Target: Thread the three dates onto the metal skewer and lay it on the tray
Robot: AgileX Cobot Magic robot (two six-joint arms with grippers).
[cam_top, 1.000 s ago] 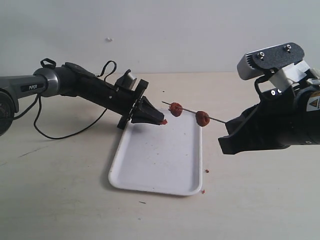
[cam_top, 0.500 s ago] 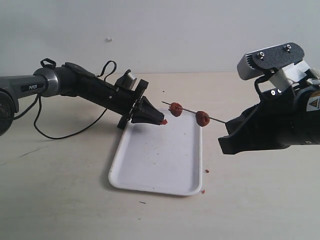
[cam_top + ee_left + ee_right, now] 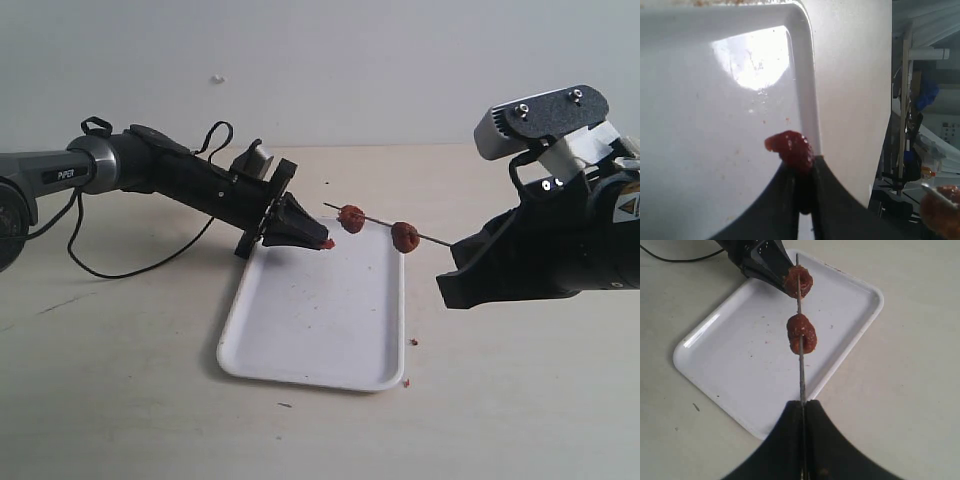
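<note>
Pale counter (image 3: 120,400) carrying flat white rectangular tray (image 3: 300,335). Thin grey metal skewer (image 3: 379,221) held above tray, one end clamped in right tool (image 3: 802,406); two wrinkled red-brown dates (image 3: 351,218) (image 3: 405,236) threaded. Third date (image 3: 792,149) pinched in left tool (image 3: 803,169), near skewer tip.

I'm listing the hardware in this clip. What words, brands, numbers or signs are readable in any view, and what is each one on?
"PiPER": white letters on the grey metal link of the left arm.
Yellow triangle warning sticker on the black right arm: a sign only, any print on it is too small to read.
Both wrist views: no readable text.
</note>
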